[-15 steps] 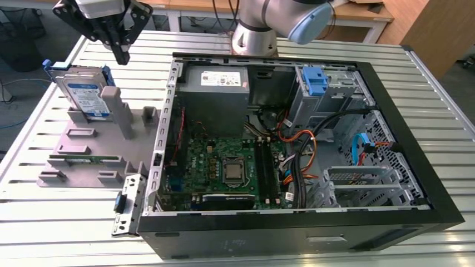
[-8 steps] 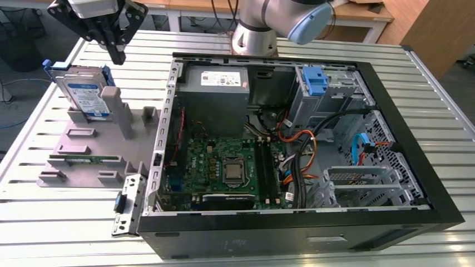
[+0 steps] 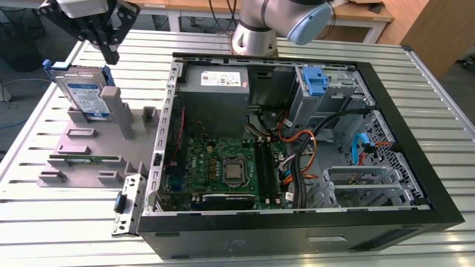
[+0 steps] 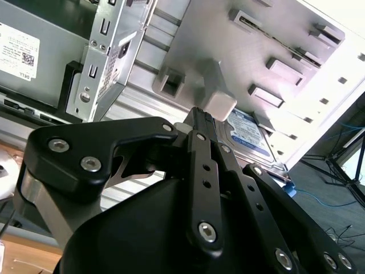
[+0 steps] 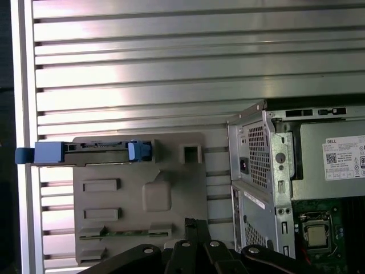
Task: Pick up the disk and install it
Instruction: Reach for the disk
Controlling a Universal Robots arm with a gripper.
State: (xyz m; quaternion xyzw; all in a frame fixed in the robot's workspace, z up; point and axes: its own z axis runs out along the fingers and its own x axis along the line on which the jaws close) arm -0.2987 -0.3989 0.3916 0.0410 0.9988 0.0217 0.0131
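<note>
1 disk [image 3: 85,97] on edge in holder [image 3: 78,147] — long axis along table slats [image 3: 59,222], gripper [image 3: 111,58] above — closed, empty

White sticker [image 5: 344,158] on the power supply [image 5: 312,171] carries small print, seemingly unreadable.

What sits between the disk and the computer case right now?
Upright posts of the grey fixture holding the disk, seen in the exterior view.

The silver-grey arm [image 3: 256,22] has a pale blue joint cap [image 3: 308,25], and its black gripper [image 4: 201,113] carries silver hex screws [image 4: 207,230].
</note>
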